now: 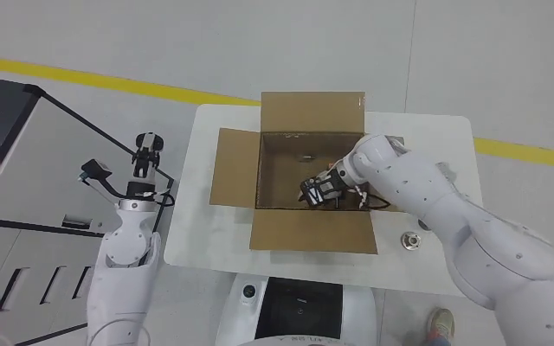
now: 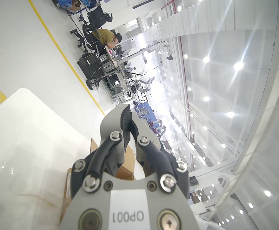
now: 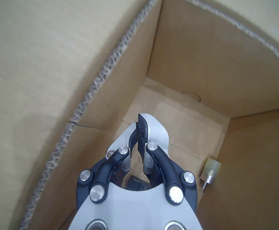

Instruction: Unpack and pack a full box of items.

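Cardboard box (image 1: 312, 232) is standing open on the white table (image 1: 216, 242). Right gripper (image 3: 139, 122) is hanging inside it, fingers pressed together, empty; a small metal-tipped cylinder (image 3: 209, 168) is lying on the box floor. Left gripper (image 2: 128, 113) is hovering beyond the table's left edge, fingers pressed together.

White counter, grey floor with a yellow line, and a work hall behind.

In the top view the white counter (image 1: 433, 138) with rounded corners takes the middle of the frame and stands on a pale grey floor (image 1: 104, 35). A yellow line (image 1: 104, 82) crosses this floor from the left edge to the right edge, and a dark stand (image 1: 13, 112) is at the left edge. In the left wrist view, black office chairs (image 2: 96, 17) and a black cabinet on wheels (image 2: 88, 67) are in the upper left, and round ceiling lamps (image 2: 238, 65) shine at the right.
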### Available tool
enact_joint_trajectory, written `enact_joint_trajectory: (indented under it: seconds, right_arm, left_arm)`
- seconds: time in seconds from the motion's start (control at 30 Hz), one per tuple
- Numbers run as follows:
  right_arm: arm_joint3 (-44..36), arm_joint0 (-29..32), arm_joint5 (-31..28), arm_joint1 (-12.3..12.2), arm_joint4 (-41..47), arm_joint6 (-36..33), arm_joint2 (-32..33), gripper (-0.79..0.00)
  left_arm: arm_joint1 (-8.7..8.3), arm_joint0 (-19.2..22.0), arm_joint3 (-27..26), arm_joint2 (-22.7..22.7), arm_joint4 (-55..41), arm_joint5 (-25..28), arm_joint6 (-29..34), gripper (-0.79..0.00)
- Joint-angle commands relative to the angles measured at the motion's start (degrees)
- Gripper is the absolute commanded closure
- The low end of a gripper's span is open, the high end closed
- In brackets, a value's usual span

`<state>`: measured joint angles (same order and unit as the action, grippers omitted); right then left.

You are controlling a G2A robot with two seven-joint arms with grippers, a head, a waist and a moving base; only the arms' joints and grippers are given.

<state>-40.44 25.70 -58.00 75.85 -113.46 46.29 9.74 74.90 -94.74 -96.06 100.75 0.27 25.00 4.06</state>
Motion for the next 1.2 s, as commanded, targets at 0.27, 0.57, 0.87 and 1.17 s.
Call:
enact_joint_trajectory:
  seconds: [0.27, 0.57, 0.87, 1.17]
  right_arm:
    - [-12.95, 1.79, 0.0, -6.35, -2.3, 0.0, 0.0, 0.0]
    - [-6.36, -0.95, 0.0, -8.17, 10.8, -7.94, 0.0, 0.0]
    - [-8.82, -2.97, 0.0, -7.78, 29.9, -31.77, 0.0, 0.0]
    - [-7.71, -3.72, 0.0, -4.02, 45.4, -54.18, 0.03, -0.785]
  left_arm:
    - [-0.07, 1.24, 0.79, 0.35, 0.05, 0.05, 0.09, 0.0]
    - [-0.04, 1.26, 1.08, 0.25, 0.02, 0.27, 0.07, 0.0]
    - [-0.02, 0.85, 0.72, 0.72, -0.59, 0.08, -0.31, 0.0]
    - [0.02, 0.66, 0.74, 1.37, -1.01, -0.27, -1.24, 0.0]
